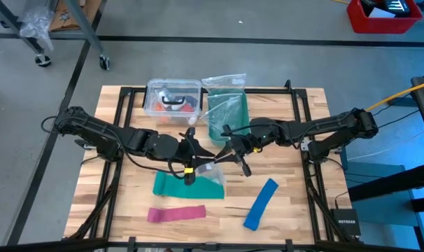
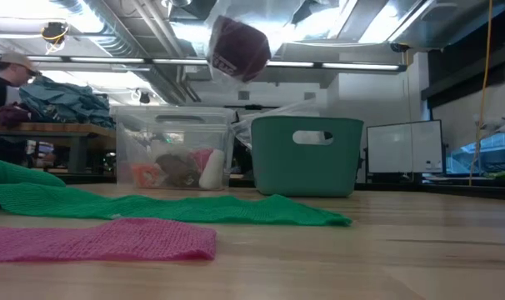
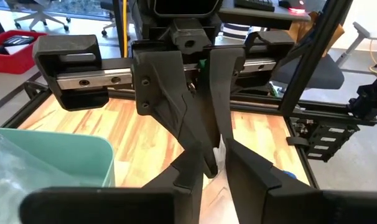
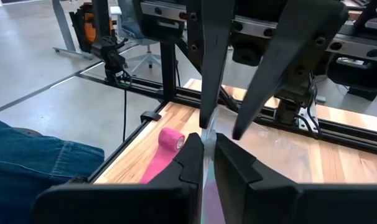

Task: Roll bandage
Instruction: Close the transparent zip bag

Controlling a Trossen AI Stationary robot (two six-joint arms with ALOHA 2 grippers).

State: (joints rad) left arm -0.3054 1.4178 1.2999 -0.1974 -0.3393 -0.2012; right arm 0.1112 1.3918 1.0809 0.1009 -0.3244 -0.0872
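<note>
No writing is legible on the items. Both grippers meet above mid-table: the left gripper [image 1: 192, 149] and the right gripper [image 1: 229, 150] each pinch an edge of a clear plastic bag [image 1: 210, 170], in which the purple bandage [image 2: 239, 48] roll hangs.

The wooden table [image 1: 296, 189] carried a clear plastic box [image 1: 173, 98] at about eleven o'clock, with a teal bin [image 1: 227, 112] just beside it toward twelve. A green cloth [image 1: 187, 185] lay spread just below centre. A pink strip [image 1: 175, 213] lay flat at seven o'clock and a blue strip [image 1: 261, 204] lay slanted at five.
</note>
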